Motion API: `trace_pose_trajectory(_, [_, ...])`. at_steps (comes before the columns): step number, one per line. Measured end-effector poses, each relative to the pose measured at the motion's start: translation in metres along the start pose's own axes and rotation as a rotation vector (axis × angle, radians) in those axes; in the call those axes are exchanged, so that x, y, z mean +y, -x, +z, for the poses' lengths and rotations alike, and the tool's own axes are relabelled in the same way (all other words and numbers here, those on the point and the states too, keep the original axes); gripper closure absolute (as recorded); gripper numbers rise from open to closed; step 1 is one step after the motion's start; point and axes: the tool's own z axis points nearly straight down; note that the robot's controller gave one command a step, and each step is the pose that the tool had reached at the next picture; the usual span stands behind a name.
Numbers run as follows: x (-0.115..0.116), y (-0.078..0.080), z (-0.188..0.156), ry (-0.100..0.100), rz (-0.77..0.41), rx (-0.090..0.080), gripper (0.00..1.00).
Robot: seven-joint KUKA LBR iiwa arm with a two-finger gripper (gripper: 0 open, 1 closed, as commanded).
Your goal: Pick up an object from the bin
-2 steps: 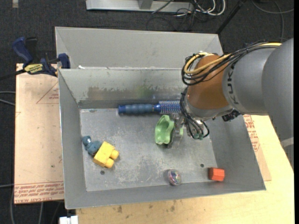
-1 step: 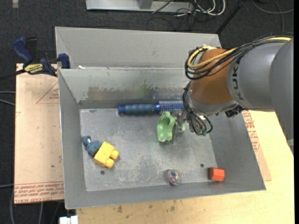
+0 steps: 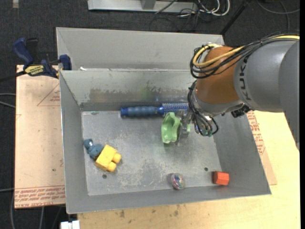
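Looking down from above, the grey arm is reaching in from the right, its orange wrist cover bending down over the middle of the bin. The claw is hanging right against a pale green crumpled thing, just in front of a blue brush lying along the back wall. I cannot tell whether the claw is apart or together. The letters "KU" are showing on the arm. A yellow block, a glittery ball and an orange cube are sitting well apart nearer the front.
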Motion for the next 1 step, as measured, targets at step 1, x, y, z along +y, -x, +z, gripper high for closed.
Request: trace_pose_trajectory(1, [0.0006,0.0020,-0.0529,0.001,-0.001,-0.005,1.00])
